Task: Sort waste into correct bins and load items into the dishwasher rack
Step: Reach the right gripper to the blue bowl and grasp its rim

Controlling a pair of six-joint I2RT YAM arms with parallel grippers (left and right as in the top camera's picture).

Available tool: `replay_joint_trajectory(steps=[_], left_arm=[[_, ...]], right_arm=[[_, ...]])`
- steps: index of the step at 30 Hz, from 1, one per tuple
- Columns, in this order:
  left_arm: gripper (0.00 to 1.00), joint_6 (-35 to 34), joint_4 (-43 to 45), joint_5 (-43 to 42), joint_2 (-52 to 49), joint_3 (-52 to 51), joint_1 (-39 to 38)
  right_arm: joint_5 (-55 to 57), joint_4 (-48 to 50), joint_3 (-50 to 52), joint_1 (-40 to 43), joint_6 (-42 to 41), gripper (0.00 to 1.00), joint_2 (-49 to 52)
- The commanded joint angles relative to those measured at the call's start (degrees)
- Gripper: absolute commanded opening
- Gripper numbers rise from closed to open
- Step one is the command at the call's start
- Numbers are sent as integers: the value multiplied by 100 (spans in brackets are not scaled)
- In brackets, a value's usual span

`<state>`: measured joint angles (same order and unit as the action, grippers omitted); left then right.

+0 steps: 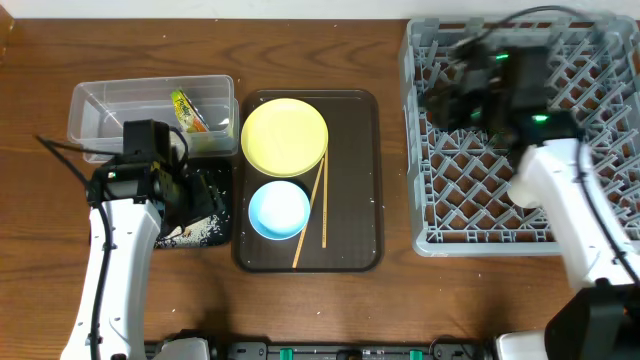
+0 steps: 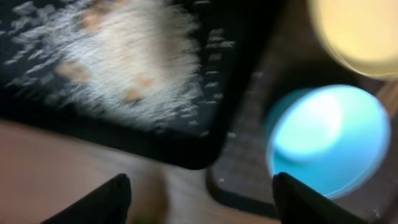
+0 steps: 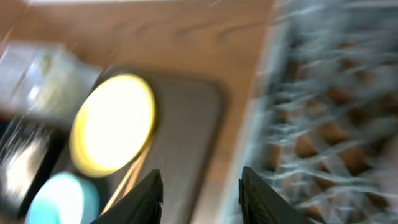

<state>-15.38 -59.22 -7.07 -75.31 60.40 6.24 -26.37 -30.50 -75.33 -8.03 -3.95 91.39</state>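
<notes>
snack wrapper (image 1: 188, 110) in clear tub (image 1: 105, 108), print unreadable

Top-down overhead; close wrist views, all sharing yellow plate (image 1: 285, 137) and blue bowl (image 1: 278, 208)

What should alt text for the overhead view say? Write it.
A dark brown tray at centre holds a yellow plate, a light blue bowl and two chopsticks. Left, a clear tub holds a snack wrapper; right, the right arm reaches over a grey rack.
</notes>
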Motion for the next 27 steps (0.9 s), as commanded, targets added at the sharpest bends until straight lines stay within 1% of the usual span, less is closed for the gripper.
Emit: replay_joint_trajectory(steps=[1, 4, 7, 11, 14, 16, 20, 24, 26, 27], left_arm=[[77, -822, -118, 804, 39, -39, 85], [78, -918, -144, 802, 42, -39, 254], [84, -920, -151, 800, 42, -39, 503], [85, -918, -210, 800, 39, -39, 793], [86, -916, -269, 800, 42, -39, 901], [86, -916, -291, 800, 42, -39, 911], [86, -916, -291, 798, 39, -39, 911], [86, -916, -289, 800, 42, -39, 911], [86, -916, -291, 800, 42, -39, 911], [86, -916, -291, 800, 42, -39, 911]], right_arm=[[-92, -227, -7, -726, 468, 41, 59], [7, -396, -2, -1362, 487, 41, 170], [160, -481, 0, -1923, 463, 41, 356], [258, -498, 0, -2522, 273, 41, 710], [264, -450, 0, -2865, 127, 39, 1032], [354, -393, 0, -3058, -44, 36, 1250], [1010, -348, 0, -3344, -544, 35, 1644], [1056, -229, 0, -3482, -592, 30, 1930], [1108, -111, 0, -3510, -682, 27, 2046], [1167, -68, 0, -3515, -752, 24, 2094]])
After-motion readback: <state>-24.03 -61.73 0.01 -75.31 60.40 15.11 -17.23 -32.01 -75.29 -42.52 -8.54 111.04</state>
